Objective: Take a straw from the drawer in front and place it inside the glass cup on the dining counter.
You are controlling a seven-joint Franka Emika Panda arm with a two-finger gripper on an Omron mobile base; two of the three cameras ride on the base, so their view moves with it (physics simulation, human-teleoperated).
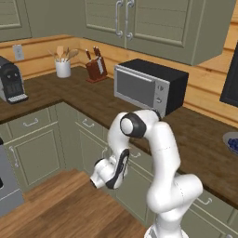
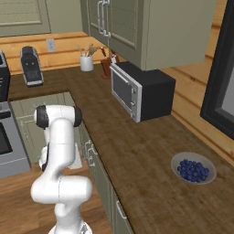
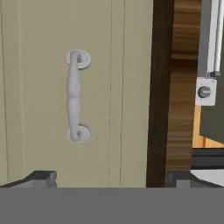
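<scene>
The tool (image 3: pixel 109 177) stands with its two dark tips wide apart and holds nothing, facing the closed drawer (image 3: pixel 39 109) just under the front edge of the desk (image 3: pixel 181 109). To do this step well, I think the tips should go on both sides of the middle of the handle (image 3: pixel 75 96), then close and pull straight out, without twisting. The handle is a small silver bar, rounded, with two round feet. The drawer front is flat, matte sage-green. The desk is dark brown wood with grain. The straw is probably inside the drawer, hidden.
</scene>
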